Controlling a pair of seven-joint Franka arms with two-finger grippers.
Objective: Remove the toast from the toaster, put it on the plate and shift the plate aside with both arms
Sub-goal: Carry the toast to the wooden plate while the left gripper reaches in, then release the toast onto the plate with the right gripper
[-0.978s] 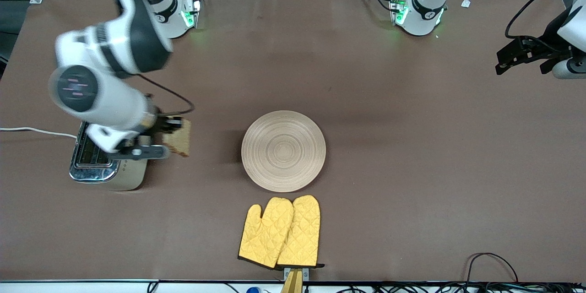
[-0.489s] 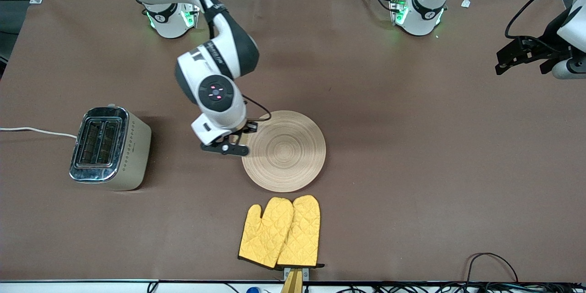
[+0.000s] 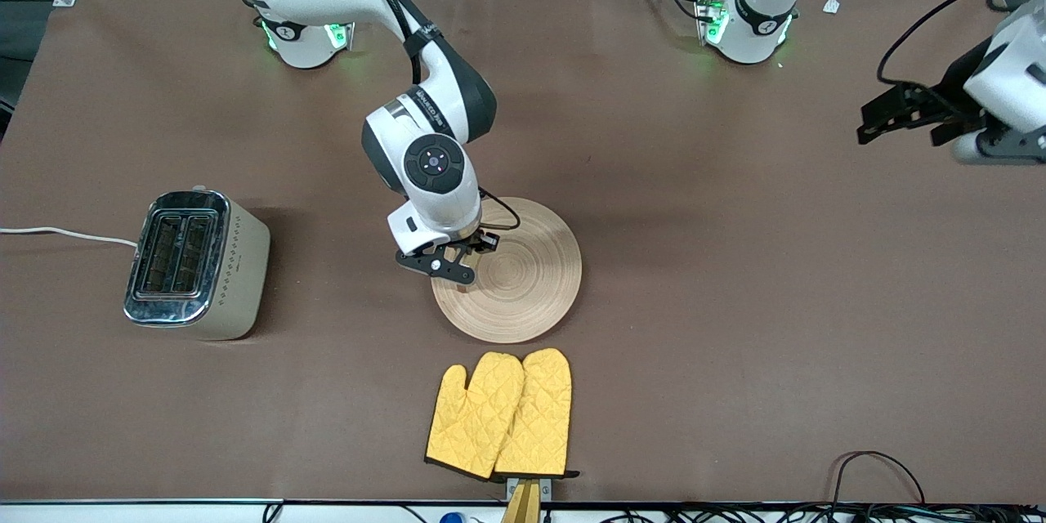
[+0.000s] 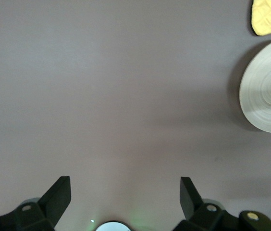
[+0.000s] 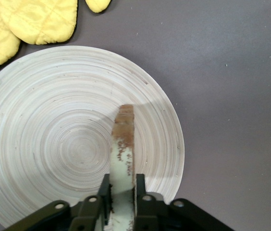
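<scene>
My right gripper (image 3: pixel 467 258) is opening around the toast (image 5: pixel 122 144), held on edge with its brown crust pointing down. It hangs over the part of the plate (image 3: pixel 535 294) toward the right arm's end of the table. The plate is round, pale beige and ringed, and lies at the table's middle; the right wrist view shows it under the toast (image 5: pixel 49 144). Only a sliver of toast (image 3: pixel 464 287) shows below the hand in the front view. My left gripper (image 3: pixel 899 129) is open and empty, up over the left arm's end of the table (image 4: pixel 124 192).
A silver two-slot toaster (image 3: pixel 196 261) stands toward the right arm's end, with a white cord. A pair of yellow oven mitts (image 3: pixel 500 413) lies nearer to the front camera than the plate. The plate (image 4: pixel 265 96) and mitts (image 4: pixel 270 17) also show in the left wrist view.
My right arm has swung from beside the toaster to over the plate, carrying the toast. My left arm has shifted a little toward the table's middle.
</scene>
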